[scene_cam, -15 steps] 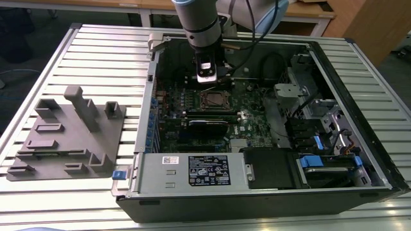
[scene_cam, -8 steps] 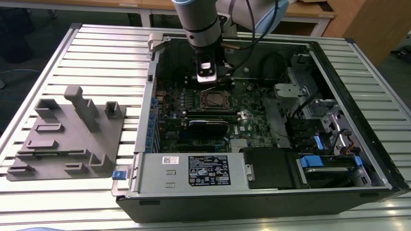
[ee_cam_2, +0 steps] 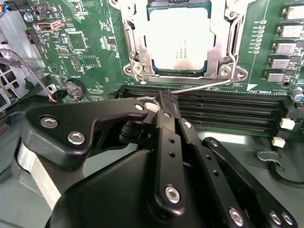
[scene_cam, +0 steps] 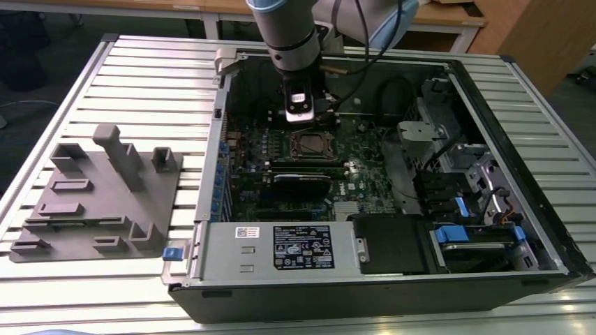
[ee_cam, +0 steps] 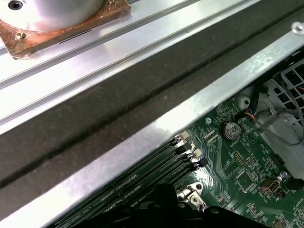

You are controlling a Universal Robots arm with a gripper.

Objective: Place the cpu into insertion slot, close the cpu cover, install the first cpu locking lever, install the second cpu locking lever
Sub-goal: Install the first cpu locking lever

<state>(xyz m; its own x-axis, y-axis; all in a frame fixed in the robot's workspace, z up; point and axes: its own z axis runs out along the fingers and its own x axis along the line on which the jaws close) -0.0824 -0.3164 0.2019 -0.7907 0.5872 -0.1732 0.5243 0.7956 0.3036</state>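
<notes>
Hanging inside the open computer case [scene_cam: 391, 301], the gripper [ee_cam_2: 166, 97] has its fingers pressed together. The tip meets the free end of a thin wire locking lever [ee_cam_2: 204, 86], but whether the wire is actually pinched can't be told. The cpu [ee_cam_2: 183, 40] sits flat in the insertion slot [scene_cam: 310, 144] on the green motherboard [ee_cam_2: 85, 42], near the fingertips but not touching them. The cpu cover [ee_cam_2: 130, 42] lies down around the chip, whose metal top shows through the window. The gripper tip is over the black memory slots [ee_cam_2: 228, 107] that run alongside the socket. In the exterior view the gripper stands just beside the slot.
</notes>
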